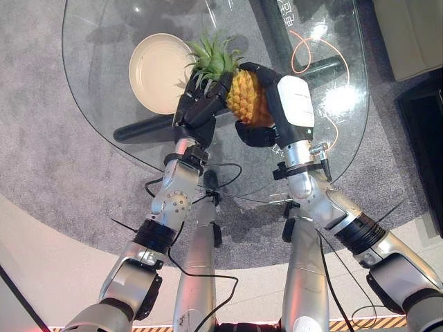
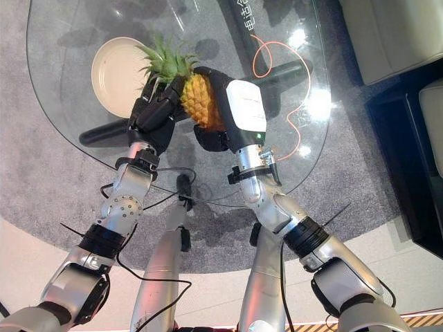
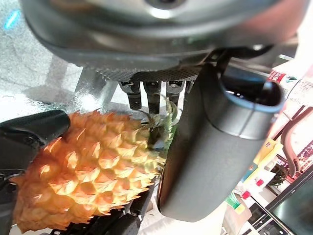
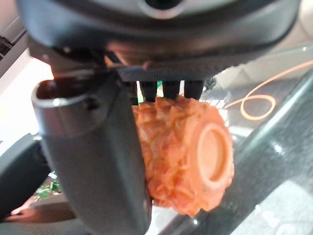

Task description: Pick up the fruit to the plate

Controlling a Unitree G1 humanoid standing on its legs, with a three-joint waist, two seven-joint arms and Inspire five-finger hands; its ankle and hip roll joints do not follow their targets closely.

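Note:
An orange pineapple (image 1: 246,97) with a green leafy crown (image 1: 213,59) is held over the glass table, between both hands. My right hand (image 1: 287,104) wraps its fingers and thumb round the fruit's body; in the right wrist view the pineapple (image 4: 183,154) sits between thumb (image 4: 98,161) and fingers. My left hand (image 1: 197,104) curls against the crown end; the left wrist view shows the pineapple (image 3: 88,166) beside its thumb (image 3: 210,156). The cream plate (image 1: 158,72) lies on the glass just left of the crown, with nothing on it.
The round glass table (image 1: 104,124) has a dark frame (image 1: 145,128) beneath it. An orange cable loop (image 1: 304,48) lies under the glass to the right. Grey carpet (image 1: 41,159) surrounds the table. Pale furniture (image 1: 415,34) stands at the upper right.

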